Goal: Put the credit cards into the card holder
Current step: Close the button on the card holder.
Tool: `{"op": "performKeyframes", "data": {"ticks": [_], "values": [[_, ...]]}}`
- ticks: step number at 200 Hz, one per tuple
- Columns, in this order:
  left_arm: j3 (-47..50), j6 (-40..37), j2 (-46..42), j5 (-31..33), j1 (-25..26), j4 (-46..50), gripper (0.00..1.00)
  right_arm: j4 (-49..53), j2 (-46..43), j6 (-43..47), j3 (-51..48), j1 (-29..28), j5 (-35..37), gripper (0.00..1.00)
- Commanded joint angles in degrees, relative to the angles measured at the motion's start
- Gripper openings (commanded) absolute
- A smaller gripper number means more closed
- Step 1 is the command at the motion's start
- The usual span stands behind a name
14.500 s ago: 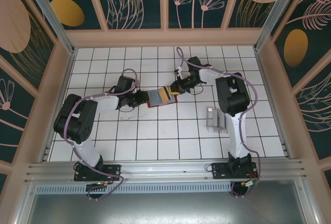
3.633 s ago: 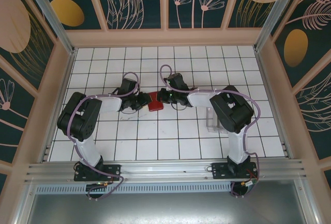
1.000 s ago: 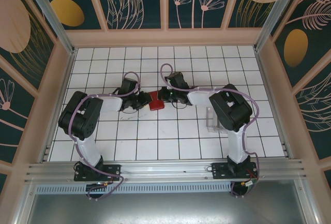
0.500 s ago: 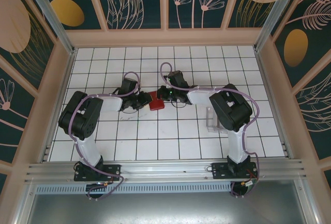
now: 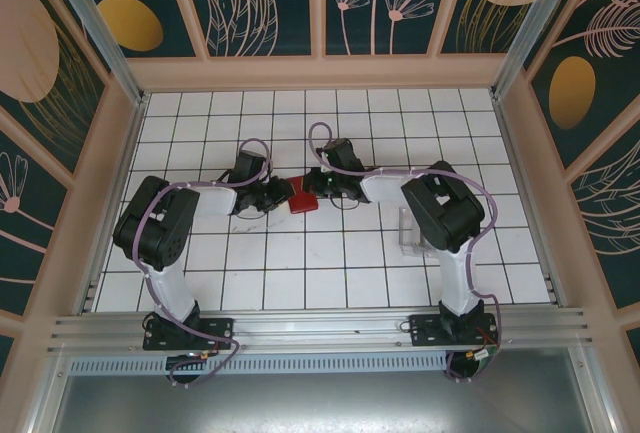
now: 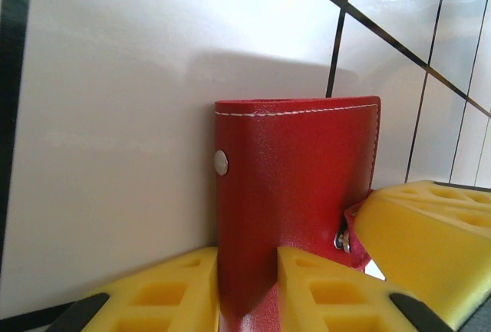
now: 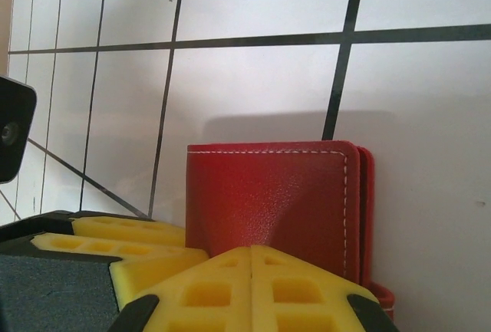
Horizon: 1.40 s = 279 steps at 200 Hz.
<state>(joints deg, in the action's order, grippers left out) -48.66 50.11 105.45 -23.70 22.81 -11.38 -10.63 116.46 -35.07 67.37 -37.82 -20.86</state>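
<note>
Left tool (image 6: 249, 267) around card holder (image 6: 299, 163) (folded)

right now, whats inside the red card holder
The card holder is folded shut, so only its red outer cover and a snap stud show. Its inside is covered; whether anything is in it cannot be seen. The left gripper clamps it.

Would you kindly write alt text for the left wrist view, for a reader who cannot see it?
A closed red card holder sits clamped between the left gripper's yellow fingers on the white tiled table. Another yellow pad rests against its clasp side.
</note>
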Motion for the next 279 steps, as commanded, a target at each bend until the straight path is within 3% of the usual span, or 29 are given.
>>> {"op": "performKeyframes", "data": {"ticks": [1, 52, 113, 180, 247, 279], "values": [[1.64, 0.47, 4.68, 1.08, 1.26, -0.26, 0.26, -0.18, 1.58, -0.44, -0.35, -0.20, -0.14, 0.00], [1.81, 0.52, 4.40, 1.05, 1.27, -0.39, 0.26, -0.57, 1.22, 0.03, -2.30, -0.61, 1.05, 0.00], [2.69, 1.37, 4.24, 1.06, 1.27, -1.37, 0.26, -0.58, 0.35, 5.06, -8.07, -3.16, 9.02, 0.00], [2.79, 1.53, 3.78, 1.12, 1.18, -1.46, 0.26, -15.03, -1.58, 12.26, -20.36, -5.27, 13.79, 0.00], [4.09, 2.19, 2.31, 0.21, 0.85, -2.37, 0.26, -18.75, 1.47, 21.39, -23.41, -9.18, 20.01, 0.00], [5.89, 2.82, -0.62, -0.55, -1.75, -3.65, 0.26, -20.87, 3.68, 25.28, -25.58, -8.96, 22.27, 0.00]]}}
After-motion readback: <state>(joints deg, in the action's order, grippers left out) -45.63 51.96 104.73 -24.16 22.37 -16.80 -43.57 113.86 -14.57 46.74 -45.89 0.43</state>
